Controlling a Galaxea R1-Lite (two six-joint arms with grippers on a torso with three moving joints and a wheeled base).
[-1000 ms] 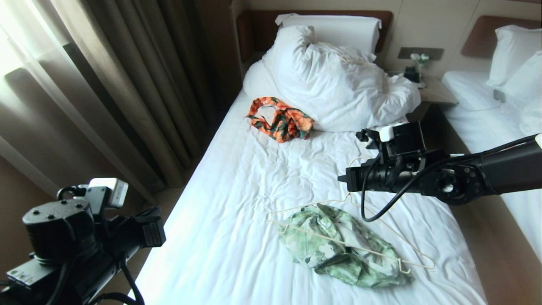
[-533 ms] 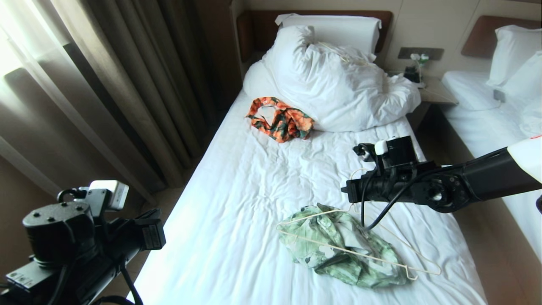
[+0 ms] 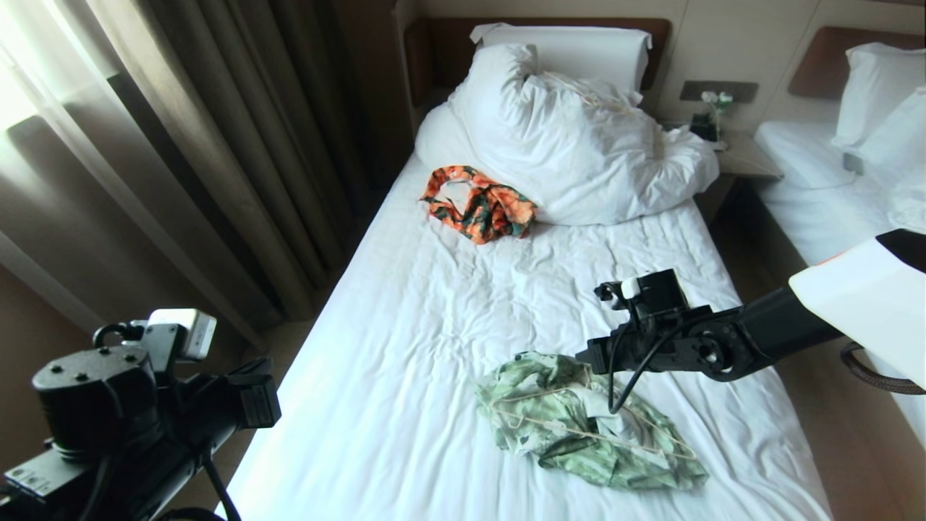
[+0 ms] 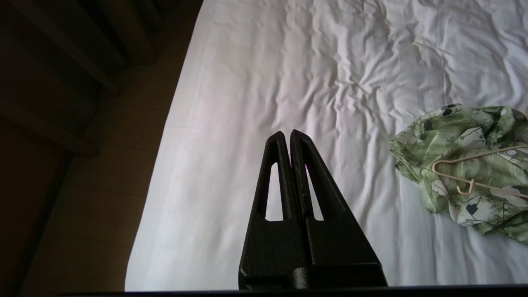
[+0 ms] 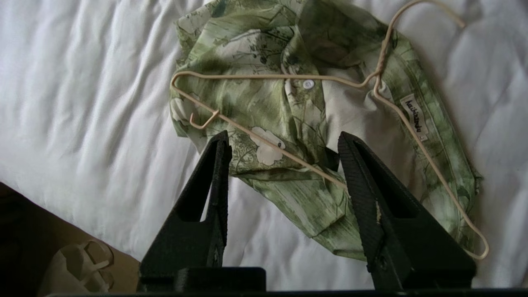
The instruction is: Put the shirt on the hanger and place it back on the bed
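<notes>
The green flowered shirt (image 3: 586,434) lies crumpled on the near part of the bed (image 3: 434,325). The cream hanger (image 3: 579,432) lies flat on top of the shirt, free of both grippers. My right gripper (image 5: 282,138) hovers low over the shirt's right side, open, with nothing between its fingers. In the right wrist view the shirt (image 5: 255,103) and the hanger (image 5: 375,80) lie just beyond the fingertips. My left gripper (image 4: 287,133) is shut and empty over the bed's left edge, with the shirt (image 4: 466,136) and the hanger (image 4: 478,156) well off to its side.
An orange-and-green garment (image 3: 481,206) lies by the big white pillow (image 3: 579,145). Curtains (image 3: 181,145) hang along the left. A nightstand (image 3: 738,155) and a second bed (image 3: 832,202) stand to the right past a dark gap.
My right arm has sunk toward the shirt and its gripper has opened. The hanger, which hung from it by the hook, now lies flat on the shirt. The left arm has not moved.
</notes>
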